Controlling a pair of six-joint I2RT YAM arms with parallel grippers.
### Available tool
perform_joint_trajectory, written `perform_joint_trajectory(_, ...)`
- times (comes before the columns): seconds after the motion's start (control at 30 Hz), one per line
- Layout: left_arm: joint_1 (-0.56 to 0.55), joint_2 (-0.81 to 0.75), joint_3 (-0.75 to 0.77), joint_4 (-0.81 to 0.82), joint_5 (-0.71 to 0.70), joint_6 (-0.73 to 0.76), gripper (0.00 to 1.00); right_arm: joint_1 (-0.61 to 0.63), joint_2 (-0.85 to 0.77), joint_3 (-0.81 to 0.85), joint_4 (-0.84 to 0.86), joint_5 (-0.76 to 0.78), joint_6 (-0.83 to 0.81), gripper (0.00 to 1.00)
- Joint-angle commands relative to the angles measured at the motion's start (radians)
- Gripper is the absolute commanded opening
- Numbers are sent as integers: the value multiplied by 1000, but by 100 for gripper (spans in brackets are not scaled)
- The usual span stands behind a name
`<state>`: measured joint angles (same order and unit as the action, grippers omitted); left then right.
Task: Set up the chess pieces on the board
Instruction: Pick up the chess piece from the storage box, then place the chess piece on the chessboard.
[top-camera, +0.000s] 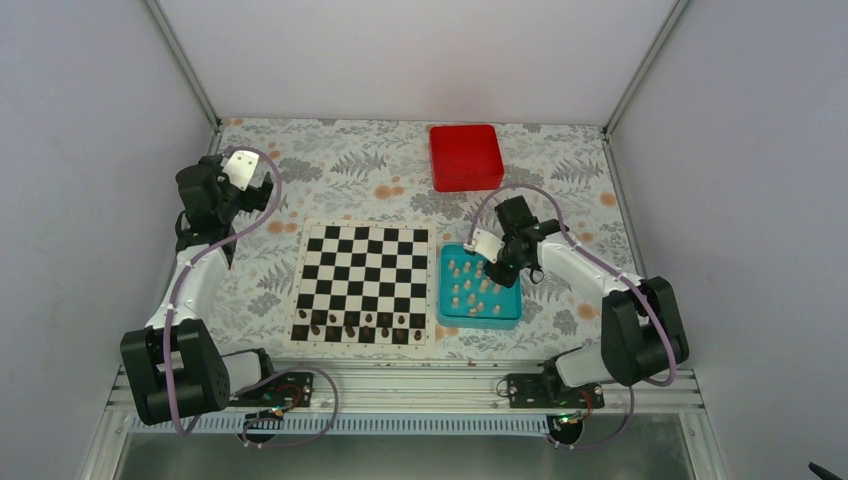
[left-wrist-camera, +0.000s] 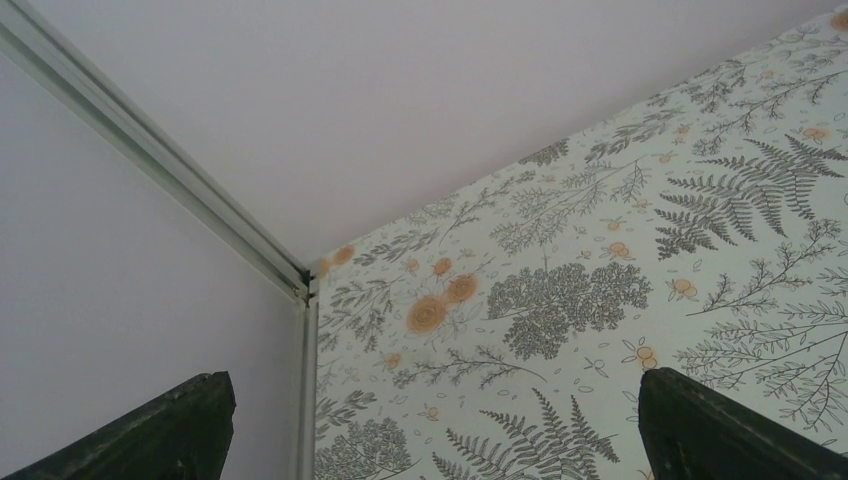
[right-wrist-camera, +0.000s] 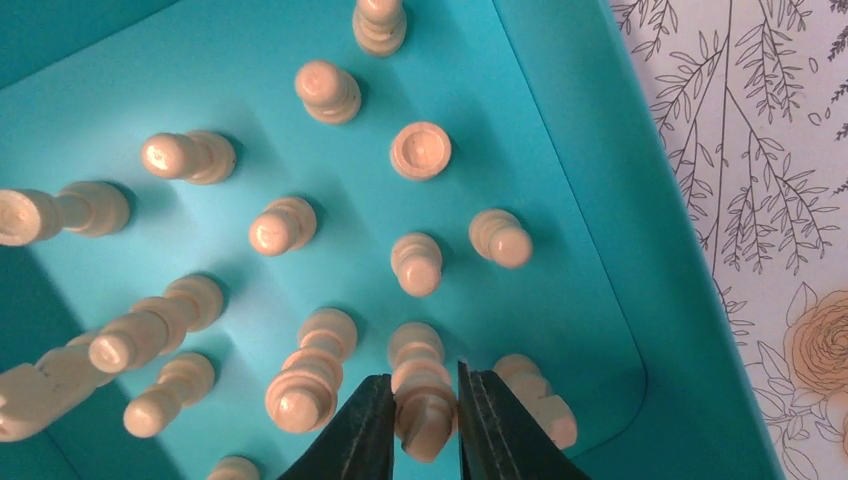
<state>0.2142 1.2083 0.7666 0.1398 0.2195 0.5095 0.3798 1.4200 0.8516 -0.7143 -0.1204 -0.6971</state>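
Several cream chess pieces (top-camera: 468, 285) stand in the teal tray (top-camera: 478, 320) just right of the checkered board (top-camera: 364, 262). In the right wrist view my right gripper (right-wrist-camera: 425, 420) is shut on one cream piece (right-wrist-camera: 424, 395), which still stands on the tray floor (right-wrist-camera: 580, 200), with other cream pieces (right-wrist-camera: 302, 385) close on both sides. From the top, the right gripper (top-camera: 497, 272) is down over the tray's far right part. My left gripper (top-camera: 200, 195) is open and empty at the table's far left, away from the board; its fingers (left-wrist-camera: 180, 420) frame bare tablecloth.
Dark brown pieces (top-camera: 360, 322) line the board's two near rows. A red box (top-camera: 465, 156) sits at the back, beyond the tray. The enclosure's back left corner post (left-wrist-camera: 305, 290) and white walls are close to the left gripper.
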Motion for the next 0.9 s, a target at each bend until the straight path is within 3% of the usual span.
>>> perform_joint_trajectory(0.0, 8, 2, -10, 24, 29, 11, 100, 10, 20, -24, 30, 10, 13, 16)
perform_joint_trajectory(0.23, 10, 5, -12, 26, 38, 14, 100, 11, -6, 3, -18, 19, 11, 4)
perform_joint_trajectory(0.57, 13, 9, -8, 34, 42, 8, 100, 14, -63, 207, -200, -6, 3, 4)
perform_joint_trajectory(0.87, 23, 21, 25, 38, 48, -5, 100, 96, 137, 546, -261, -25, -10, 4)
